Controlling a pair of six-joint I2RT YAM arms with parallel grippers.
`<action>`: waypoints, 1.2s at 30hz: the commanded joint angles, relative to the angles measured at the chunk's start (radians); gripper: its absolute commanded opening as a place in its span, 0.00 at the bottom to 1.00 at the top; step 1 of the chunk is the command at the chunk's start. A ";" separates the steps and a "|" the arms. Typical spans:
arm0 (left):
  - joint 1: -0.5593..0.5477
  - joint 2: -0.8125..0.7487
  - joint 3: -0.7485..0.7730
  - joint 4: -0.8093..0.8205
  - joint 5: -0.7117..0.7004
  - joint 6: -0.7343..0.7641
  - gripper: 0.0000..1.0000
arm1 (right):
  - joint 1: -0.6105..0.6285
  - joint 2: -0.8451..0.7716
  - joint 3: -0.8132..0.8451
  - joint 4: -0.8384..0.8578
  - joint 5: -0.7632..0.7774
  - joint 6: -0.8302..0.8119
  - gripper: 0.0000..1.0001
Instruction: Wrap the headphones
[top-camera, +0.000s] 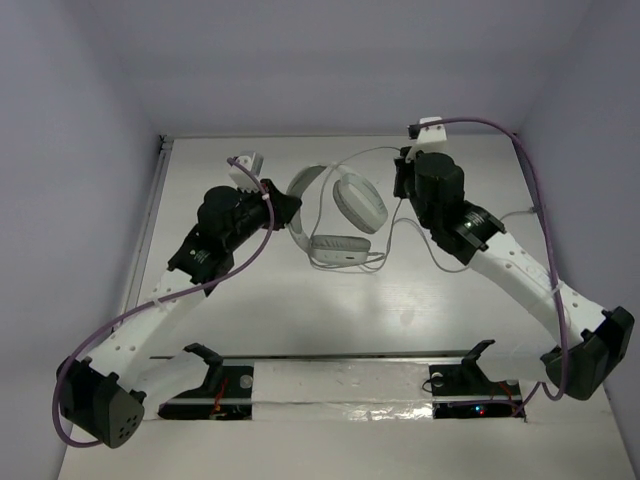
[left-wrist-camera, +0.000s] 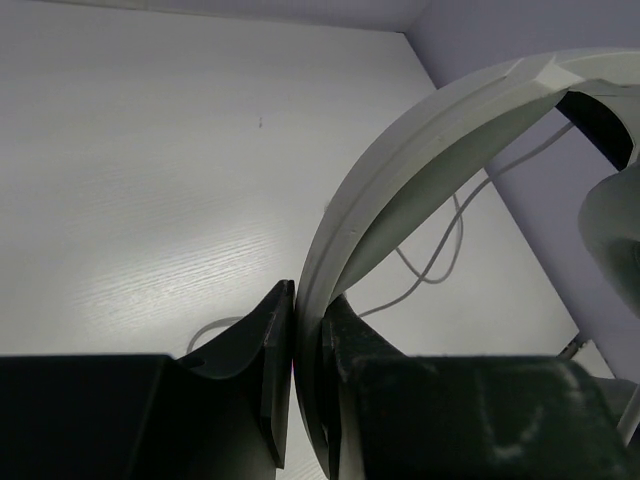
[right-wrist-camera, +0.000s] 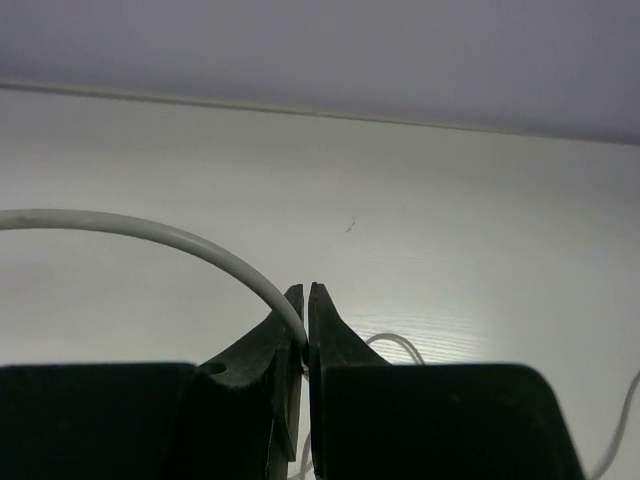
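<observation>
The white and light-grey headphones (top-camera: 345, 215) hang above the table, one oval ear cup (top-camera: 359, 203) tilted up, the other (top-camera: 336, 250) flat nearer me. My left gripper (top-camera: 292, 205) is shut on the curved white headband (left-wrist-camera: 400, 170), which is pinched between its fingers (left-wrist-camera: 265, 350). My right gripper (top-camera: 402, 172) is shut on the thin grey cord (right-wrist-camera: 150, 235), which arcs left out of the closed jaws. The cord (top-camera: 345, 160) loops from the right gripper over the headphones, and more of it trails loose on the table (top-camera: 420, 232).
White table (top-camera: 300, 320) with pale walls at the back and on both sides. A raised rail (top-camera: 148, 225) runs along the left edge. Purple cables (top-camera: 545, 210) run along both arms. Arm bases and black brackets (top-camera: 215, 365) sit at the near edge.
</observation>
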 joint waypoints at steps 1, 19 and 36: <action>-0.005 -0.042 0.069 0.065 0.075 -0.050 0.00 | -0.017 -0.047 -0.047 0.154 0.000 0.074 0.00; 0.121 -0.052 0.115 0.172 0.306 -0.231 0.00 | -0.026 -0.030 -0.371 0.450 -0.224 0.257 0.00; 0.131 -0.042 0.184 0.201 0.355 -0.332 0.00 | -0.026 0.132 -0.509 0.972 -0.655 0.332 0.30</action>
